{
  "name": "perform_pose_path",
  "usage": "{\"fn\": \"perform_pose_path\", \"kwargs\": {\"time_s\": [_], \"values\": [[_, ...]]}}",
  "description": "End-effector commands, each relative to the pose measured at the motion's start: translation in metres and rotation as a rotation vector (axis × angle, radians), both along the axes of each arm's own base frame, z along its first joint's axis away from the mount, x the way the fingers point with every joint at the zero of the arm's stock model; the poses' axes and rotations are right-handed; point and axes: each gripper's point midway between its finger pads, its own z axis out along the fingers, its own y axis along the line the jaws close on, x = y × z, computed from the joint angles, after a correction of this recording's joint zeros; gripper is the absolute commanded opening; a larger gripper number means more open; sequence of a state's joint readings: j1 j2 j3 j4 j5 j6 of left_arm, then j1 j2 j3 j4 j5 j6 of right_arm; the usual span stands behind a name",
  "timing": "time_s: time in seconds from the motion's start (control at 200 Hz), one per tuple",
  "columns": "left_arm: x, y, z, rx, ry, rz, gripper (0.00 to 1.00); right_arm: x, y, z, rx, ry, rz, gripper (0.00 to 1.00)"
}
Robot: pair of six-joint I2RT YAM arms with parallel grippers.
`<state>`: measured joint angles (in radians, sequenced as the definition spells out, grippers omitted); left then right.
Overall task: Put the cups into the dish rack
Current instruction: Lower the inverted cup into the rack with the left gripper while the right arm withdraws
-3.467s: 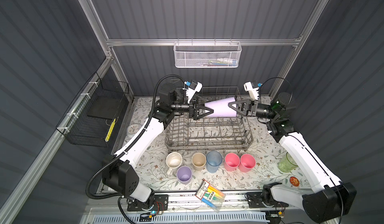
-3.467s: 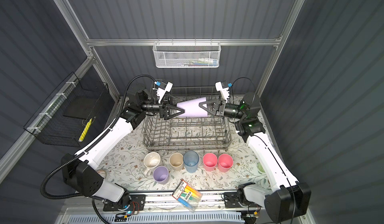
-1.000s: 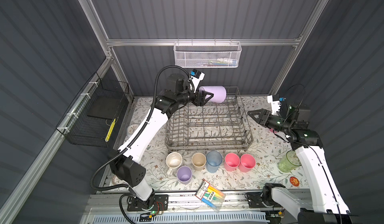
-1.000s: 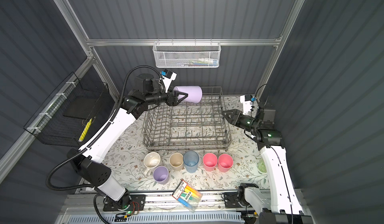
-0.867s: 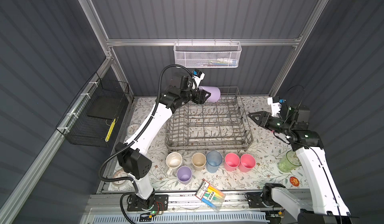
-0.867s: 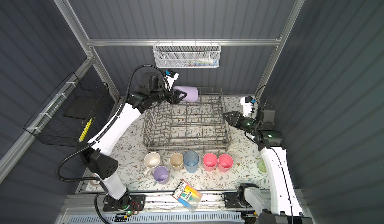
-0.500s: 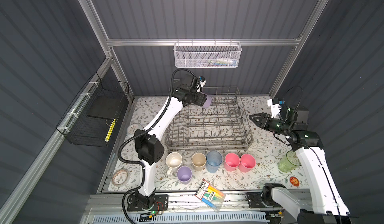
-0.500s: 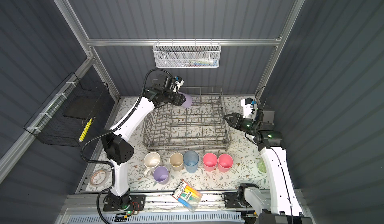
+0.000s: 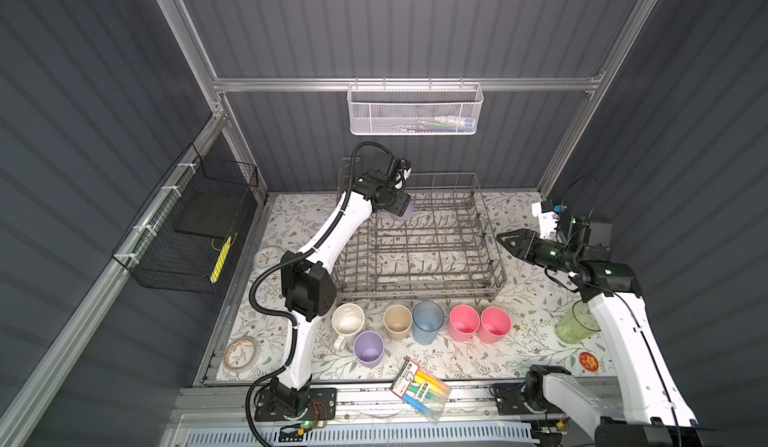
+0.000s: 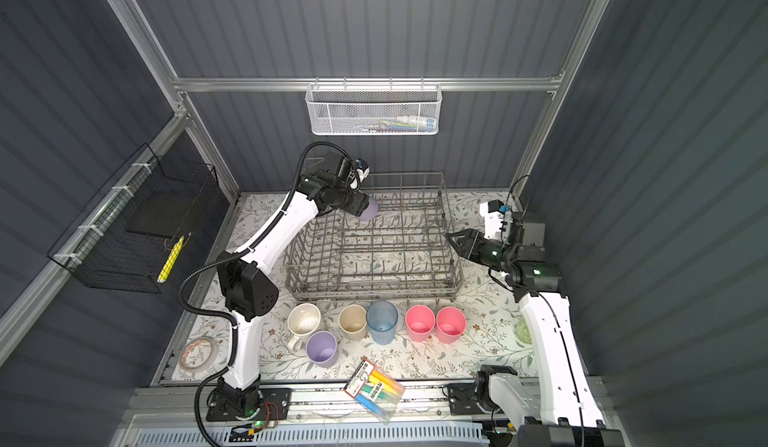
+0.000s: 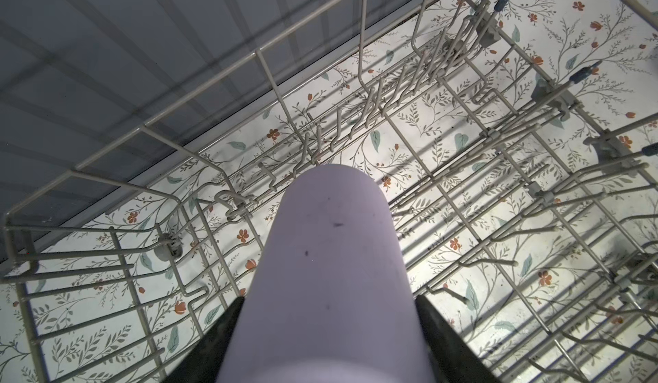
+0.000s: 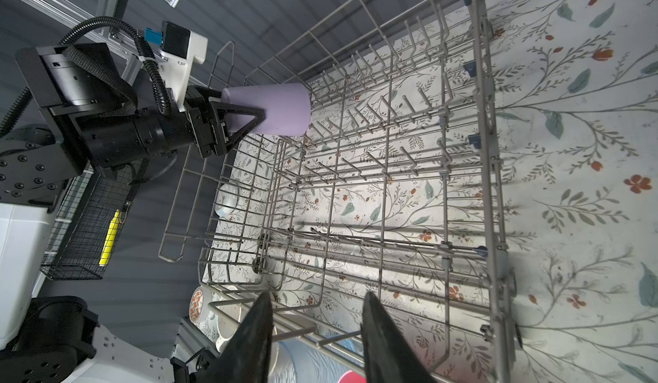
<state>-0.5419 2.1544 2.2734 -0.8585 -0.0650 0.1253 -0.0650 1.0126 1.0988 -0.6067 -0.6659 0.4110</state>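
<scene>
The left gripper (image 11: 329, 301) is clamped on a lilac cup (image 12: 281, 109), a finger (image 11: 228, 331) on each side near its base, so the mouth points away from the wrist. The cup hangs tilted over the far left corner of the rack (image 9: 415, 285), close above the tines; I cannot tell whether it touches them. The right gripper (image 12: 317, 295) sits by the rack's right wall, jaws apart, holding nothing.

The other seven cups stand outside the rack. A mug (image 9: 348, 320), beige cup (image 9: 397, 321), blue cup (image 9: 428, 321) and two pink cups (image 9: 464, 323) (image 9: 494, 325) line its front. A second lilac cup (image 9: 368, 348) stands just in front of the mug, and a green tumbler (image 9: 577, 320) stands beside the right arm.

The white basket (image 9: 374, 112) on the back rail holds small coloured items. The black basket (image 9: 166, 266) on the left wall holds a yellow stick (image 9: 220, 254).
</scene>
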Motion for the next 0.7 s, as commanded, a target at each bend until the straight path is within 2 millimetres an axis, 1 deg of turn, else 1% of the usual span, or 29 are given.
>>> {"fn": "perform_pose_path", "kwargs": {"time_s": [0.0,0.16,0.4,0.525,0.695], "values": [[-0.002,-0.004,-0.001,0.015,0.004,-0.029,0.01,0.002,-0.001,-0.006,0.0,0.007,0.002,0.43],[-0.003,-0.01,-0.011,0.002,0.039,-0.049,0.01,0.002,0.0,-0.008,0.002,0.011,0.003,0.43],[0.0,-0.011,-0.034,0.031,0.08,-0.044,0.03,0.001,0.0,-0.011,0.003,0.018,0.002,0.43],[0.004,-0.01,-0.044,0.052,0.087,-0.031,0.05,0.002,0.0,-0.014,0.005,0.025,0.003,0.43],[0.01,-0.011,-0.06,0.084,0.094,-0.012,0.11,0.002,0.0,-0.017,0.007,0.035,0.004,0.43]]}}
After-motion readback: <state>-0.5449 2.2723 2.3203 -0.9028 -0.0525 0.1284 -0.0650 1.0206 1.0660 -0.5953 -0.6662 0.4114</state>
